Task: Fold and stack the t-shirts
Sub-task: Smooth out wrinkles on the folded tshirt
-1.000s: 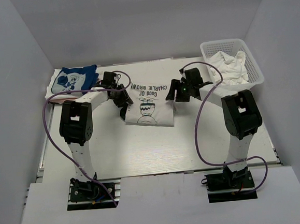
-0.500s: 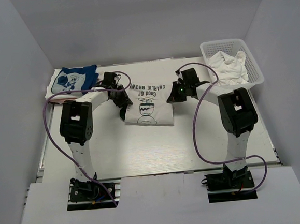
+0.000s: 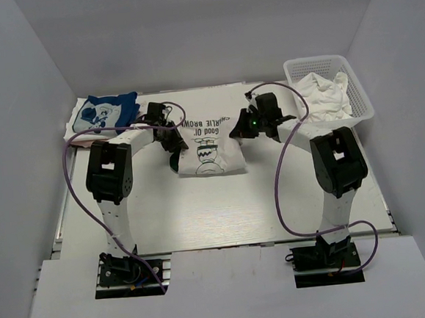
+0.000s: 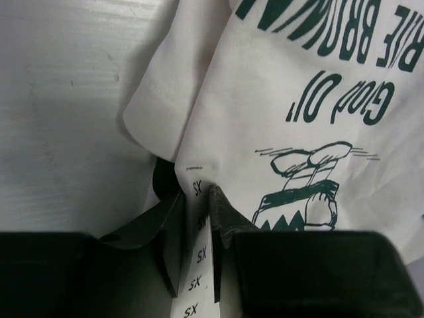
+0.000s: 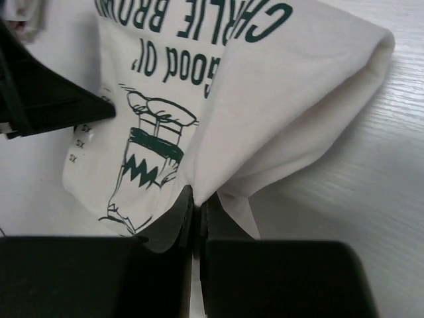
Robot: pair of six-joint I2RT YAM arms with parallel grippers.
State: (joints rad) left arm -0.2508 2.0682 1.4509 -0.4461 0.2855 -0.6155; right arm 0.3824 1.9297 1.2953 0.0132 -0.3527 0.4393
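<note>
A white Charlie Brown t-shirt (image 3: 210, 148) lies print-up in the middle of the table. My right gripper (image 3: 238, 131) is at its right edge. In the right wrist view, that gripper (image 5: 197, 195) is shut on a pinch of the white cloth (image 5: 285, 86), which rises in a raised fold over the print. My left gripper (image 3: 176, 143) is at the shirt's left edge. In the left wrist view, its jaws (image 4: 195, 192) stand a narrow gap apart astride the edge with the "SX" size strip (image 4: 197, 218). A folded white-and-blue t-shirt (image 3: 106, 112) lies at the back left.
A white plastic basket (image 3: 361, 103) at the back right holds crumpled white cloth (image 3: 325, 91). Grey walls close in the table on three sides. Purple cables loop beside both arms.
The right gripper closed on the shirt's right edge and drew it leftward over the print. The left jaws narrowed around the left edge and stayed in place.
</note>
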